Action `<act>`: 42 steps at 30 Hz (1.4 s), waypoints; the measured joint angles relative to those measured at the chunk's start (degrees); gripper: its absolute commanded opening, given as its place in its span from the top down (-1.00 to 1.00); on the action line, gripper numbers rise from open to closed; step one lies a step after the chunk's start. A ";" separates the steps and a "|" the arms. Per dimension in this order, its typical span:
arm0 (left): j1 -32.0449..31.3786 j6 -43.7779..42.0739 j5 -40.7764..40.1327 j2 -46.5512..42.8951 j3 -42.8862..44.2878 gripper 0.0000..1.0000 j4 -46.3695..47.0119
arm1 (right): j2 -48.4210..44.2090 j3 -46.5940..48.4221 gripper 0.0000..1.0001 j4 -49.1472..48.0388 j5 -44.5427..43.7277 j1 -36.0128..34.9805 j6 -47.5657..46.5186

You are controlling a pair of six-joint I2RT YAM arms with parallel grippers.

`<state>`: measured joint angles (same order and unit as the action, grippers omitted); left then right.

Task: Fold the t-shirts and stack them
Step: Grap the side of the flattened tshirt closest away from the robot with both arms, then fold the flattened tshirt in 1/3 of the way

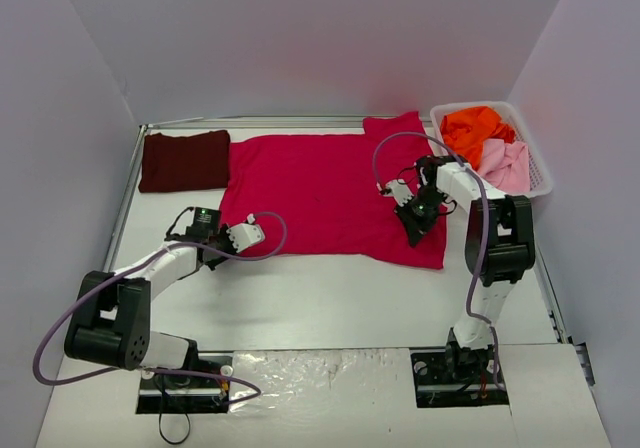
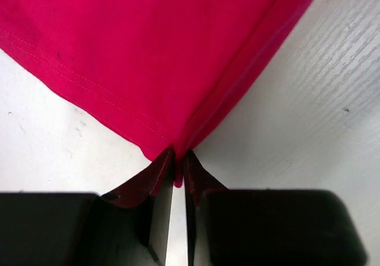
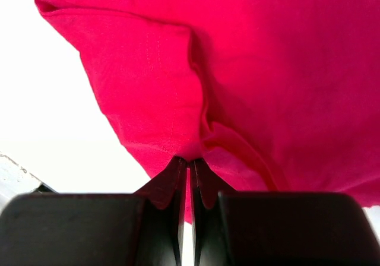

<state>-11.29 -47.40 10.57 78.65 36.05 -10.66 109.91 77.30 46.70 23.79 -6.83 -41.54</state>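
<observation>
Top external view: my left gripper (image 1: 254, 234) pinches the limp, light crimson t-shirt (image 1: 320, 188) at its lower-left corner; right gripper (image 1: 413, 228) clamps a fold mid-right.

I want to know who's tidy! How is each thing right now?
red t-shirt: spread flat, unfolded
maroon t-shirt: folded
orange t-shirt: crumpled in mesh basket
pink t-shirt: crumpled in mesh basket
left claw: shut on red t-shirt corner
right claw: shut on red t-shirt
</observation>
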 measured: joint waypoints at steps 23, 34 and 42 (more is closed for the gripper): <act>-0.92 1.44 0.59 -13.35 4.00 0.90 -12.31 | -15.45 -3.89 1.00 3.91 -1.51 -0.39 0.13; -1.14 4.09 0.48 -13.18 7.74 0.91 -14.86 | -15.98 5.49 1.00 6.45 -3.30 -0.42 1.16; -1.14 7.15 -0.46 -8.50 15.26 0.91 -15.19 | -13.05 15.54 1.00 7.15 -4.09 -0.90 2.01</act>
<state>-12.43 -40.25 10.11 70.15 51.31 -25.85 96.86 92.84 53.84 19.70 -7.73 -39.53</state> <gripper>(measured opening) 0.053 0.008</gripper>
